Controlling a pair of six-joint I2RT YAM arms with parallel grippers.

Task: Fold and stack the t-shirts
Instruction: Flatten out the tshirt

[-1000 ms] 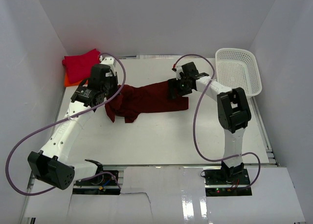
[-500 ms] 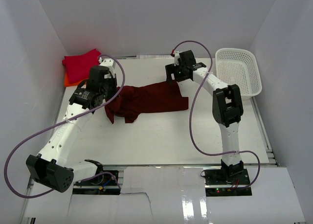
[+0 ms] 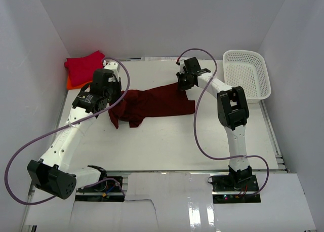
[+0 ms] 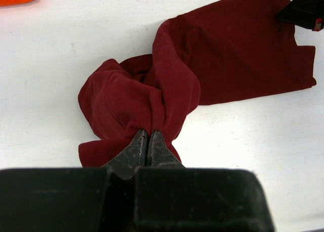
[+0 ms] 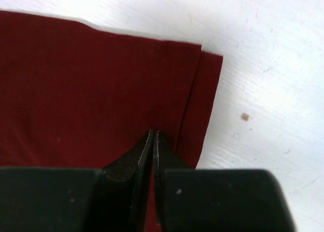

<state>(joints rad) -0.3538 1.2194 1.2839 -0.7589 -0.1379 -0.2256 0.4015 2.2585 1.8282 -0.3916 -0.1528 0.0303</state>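
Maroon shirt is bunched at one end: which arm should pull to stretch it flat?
Left. The left gripper is shut on the bunched end of the maroon t-shirt, so drawing it away should unroll the bunch. The right gripper pinches a flat corner and looks better as the anchor.

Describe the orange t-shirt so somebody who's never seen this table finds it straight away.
On the white table, look to the far left corner, where a bright red shirt lies. The orange t-shirt is the layer beneath it, only its edge peeking out; the dark maroon shirt lies mid-table.
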